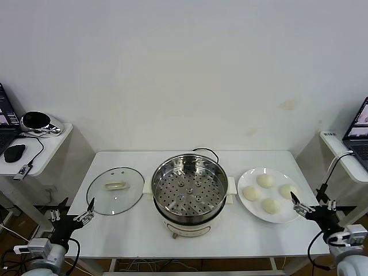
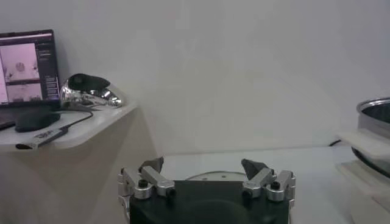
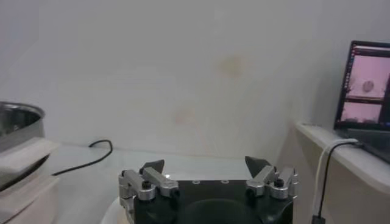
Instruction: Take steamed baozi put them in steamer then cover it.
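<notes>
The steamer [image 1: 190,192] stands uncovered at the table's middle, its perforated tray bare. Several steamed baozi [image 1: 264,180] lie on a flat white plate [image 1: 251,176] to its right. A clear glass lid [image 1: 115,190] lies flat on the table to its left. My left gripper [image 1: 76,204] hangs open off the table's front left corner, just short of the lid [image 2: 210,177]. My right gripper [image 1: 306,198] is open at the plate's right rim, beside the nearest bun. Both wrist views, left gripper [image 2: 207,165] and right gripper [image 3: 207,164], show nothing between the jaws. The steamer's edge [image 2: 375,125] [image 3: 18,122] shows in each.
A side table [image 1: 40,146] at the left carries a mouse, a shiny object and a laptop. A shelf [image 1: 345,155] at the right holds another laptop with a cable hanging. The steamer's black cord [image 1: 206,152] loops behind it near the wall.
</notes>
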